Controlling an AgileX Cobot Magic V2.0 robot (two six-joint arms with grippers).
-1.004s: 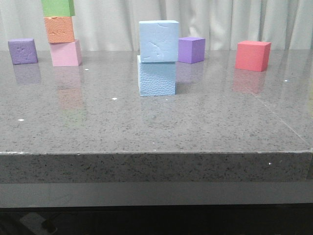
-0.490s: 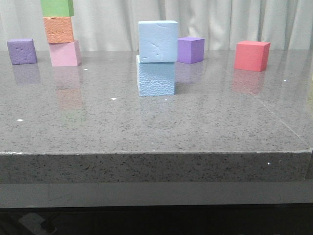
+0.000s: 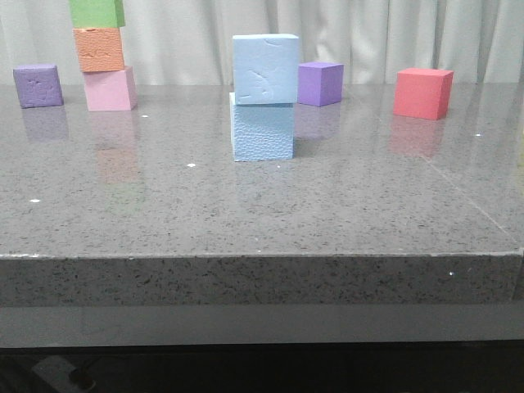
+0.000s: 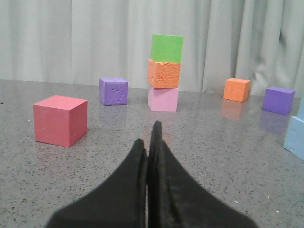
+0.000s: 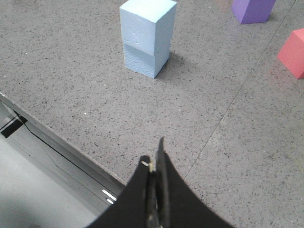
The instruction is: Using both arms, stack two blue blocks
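Two pale blue blocks stand stacked at the table's middle: the upper blue block point(image 3: 265, 68) rests on the lower blue block point(image 3: 263, 131), shifted slightly right. The stack also shows in the right wrist view point(image 5: 146, 37), and its edge in the left wrist view point(image 4: 297, 135). Neither gripper shows in the front view. My left gripper point(image 4: 148, 137) is shut and empty, low over the table, far from the stack. My right gripper point(image 5: 154, 154) is shut and empty, above the table's front edge, well back from the stack.
A green, orange and pink cube tower point(image 3: 102, 56) stands at back left beside a purple cube point(image 3: 38, 86). Another purple cube point(image 3: 320, 83) sits behind the stack, a red cube point(image 3: 423, 92) at right. In the left wrist view: a red cube point(image 4: 60, 119) and an orange cube point(image 4: 237, 89).
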